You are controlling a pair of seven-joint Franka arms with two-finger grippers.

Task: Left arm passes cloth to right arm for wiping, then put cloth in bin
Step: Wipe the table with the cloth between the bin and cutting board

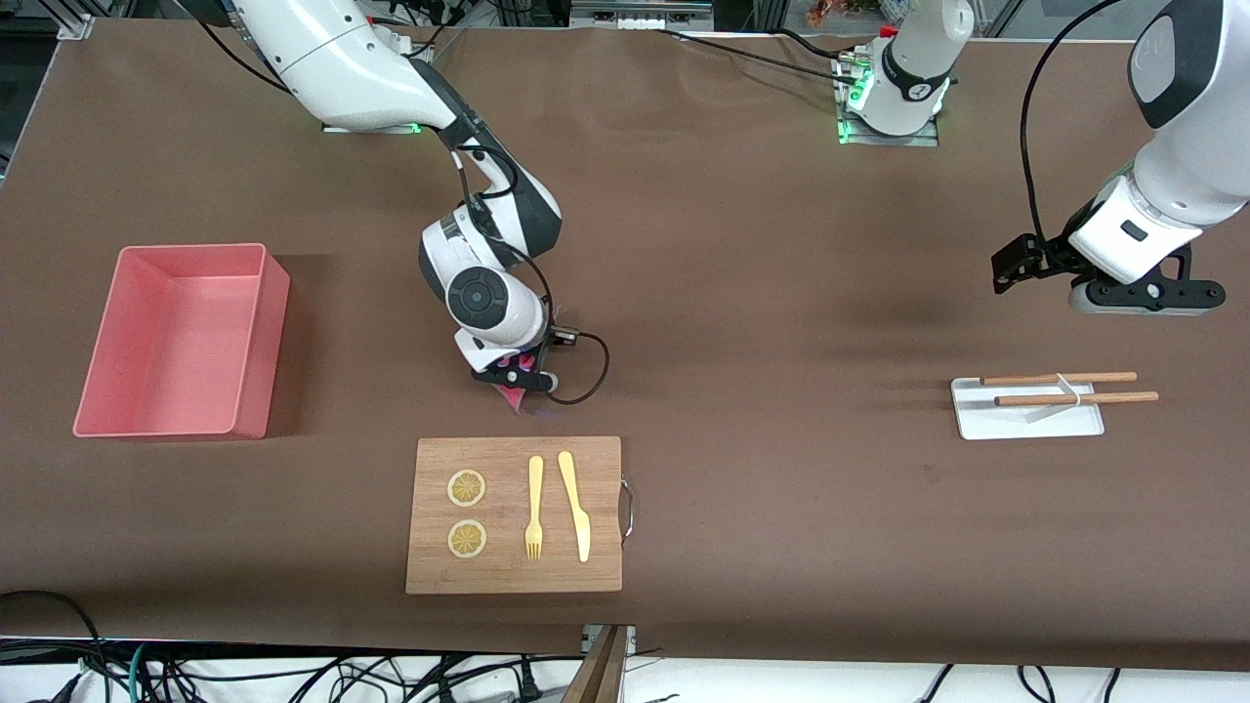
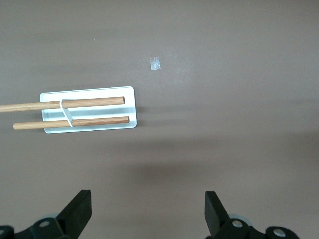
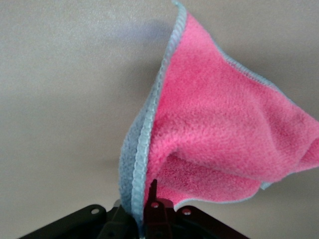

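My right gripper (image 1: 515, 376) is shut on the cloth (image 1: 514, 392), pink with a blue face and light blue hem, which hangs from it down to the brown table between the wooden board and the right arm's base. In the right wrist view the cloth (image 3: 219, 134) fans out from the shut jaws. The pink bin (image 1: 181, 337) stands toward the right arm's end of the table, nothing showing inside it. My left gripper (image 1: 1143, 293) hovers open above the table by the white tray, and its dark fingertips (image 2: 79, 209) stand wide apart with nothing between them.
A wooden board (image 1: 515, 515) with two lemon slices, a fork and a knife lies nearer the front camera than the cloth. A white tray (image 1: 1027, 408) bearing two wooden sticks (image 2: 75, 112) sits at the left arm's end. A small clear scrap (image 2: 155, 63) lies on the table.
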